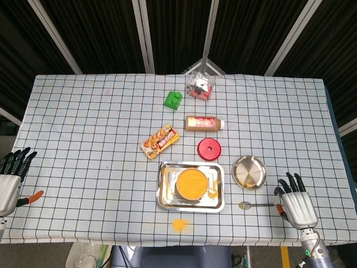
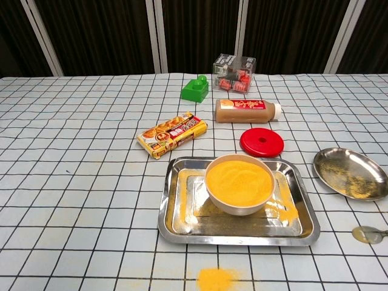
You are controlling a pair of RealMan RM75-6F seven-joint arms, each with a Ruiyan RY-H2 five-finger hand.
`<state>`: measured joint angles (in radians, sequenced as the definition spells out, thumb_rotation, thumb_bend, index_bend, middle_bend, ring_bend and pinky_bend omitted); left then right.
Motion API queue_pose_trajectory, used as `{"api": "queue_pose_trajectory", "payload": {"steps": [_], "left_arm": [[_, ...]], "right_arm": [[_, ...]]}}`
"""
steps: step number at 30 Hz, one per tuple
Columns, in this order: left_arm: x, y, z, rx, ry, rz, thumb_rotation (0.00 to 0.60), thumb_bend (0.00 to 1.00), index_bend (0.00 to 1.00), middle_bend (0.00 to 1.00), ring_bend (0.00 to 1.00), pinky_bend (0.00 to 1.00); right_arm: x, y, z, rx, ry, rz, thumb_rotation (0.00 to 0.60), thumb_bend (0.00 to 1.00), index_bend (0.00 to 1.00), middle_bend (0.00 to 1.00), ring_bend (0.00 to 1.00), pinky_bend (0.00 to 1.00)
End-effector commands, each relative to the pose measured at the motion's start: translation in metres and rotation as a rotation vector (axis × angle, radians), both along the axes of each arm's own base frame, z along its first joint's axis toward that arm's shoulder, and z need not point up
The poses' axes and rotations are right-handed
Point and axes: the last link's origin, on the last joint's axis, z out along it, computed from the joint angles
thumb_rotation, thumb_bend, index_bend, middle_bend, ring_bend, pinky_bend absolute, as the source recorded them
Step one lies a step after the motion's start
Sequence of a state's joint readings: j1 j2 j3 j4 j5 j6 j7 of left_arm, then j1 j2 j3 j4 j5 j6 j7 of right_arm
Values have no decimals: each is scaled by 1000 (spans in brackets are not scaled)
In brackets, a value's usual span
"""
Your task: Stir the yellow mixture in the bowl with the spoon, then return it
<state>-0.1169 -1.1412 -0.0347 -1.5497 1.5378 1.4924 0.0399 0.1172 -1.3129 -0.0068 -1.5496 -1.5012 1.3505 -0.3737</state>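
**Spoon not yet in my robot hand; stirring all still to do**

I have nothing done of the task so far, judging by how things lie. The spoon point(image 1: 254, 205) lies flat on the table point(image 1: 83, 139), its bowl end toward the tray point(image 1: 165, 198) and its handle pointing at my right robot hand point(image 1: 294, 206). That hand sits just beside the handle tip, fingers apart and partly curled, holding nothing; I cannot tell whether a fingertip touches the handle. My left robot hand point(image 1: 10, 178) rests at the far left edge of the table, fingers spread and empty, well apart from everything.

The bowl point(image 2: 239, 183) stands in the tray, filled with the yellow mixture point(image 2: 239, 176), its surface smooth and level. Some yellow powder lies spilled in the tray and in a small heap point(image 2: 217, 279) on the table in front of it.

What is left, as I judge it: grasp the spoon, carry it to the bowl, stir, then lay it back.
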Motion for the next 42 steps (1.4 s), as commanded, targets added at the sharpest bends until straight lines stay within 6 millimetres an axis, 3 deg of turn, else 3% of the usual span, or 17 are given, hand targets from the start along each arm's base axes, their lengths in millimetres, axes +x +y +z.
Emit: {"api": "queue_pose_trajectory", "payload": {"steps": [1,34,42], "left_arm": [[0,0,0,1,-1,0,600,0,0,0,0,0],[0,1,-3,-5,-9,18,600,0,0,0,0,0],[0,1,-2,-5,-10,20,600,0,0,0,0,0]], "right_arm": [[-2,0,-9,19,10,3,600,390,510,253,0,0],[-20,-6,-38,71,74,-32,600,391,554,252,0,0],[-21,-5,-46,85,87,-32,600,391,506,251,0,0]]}}
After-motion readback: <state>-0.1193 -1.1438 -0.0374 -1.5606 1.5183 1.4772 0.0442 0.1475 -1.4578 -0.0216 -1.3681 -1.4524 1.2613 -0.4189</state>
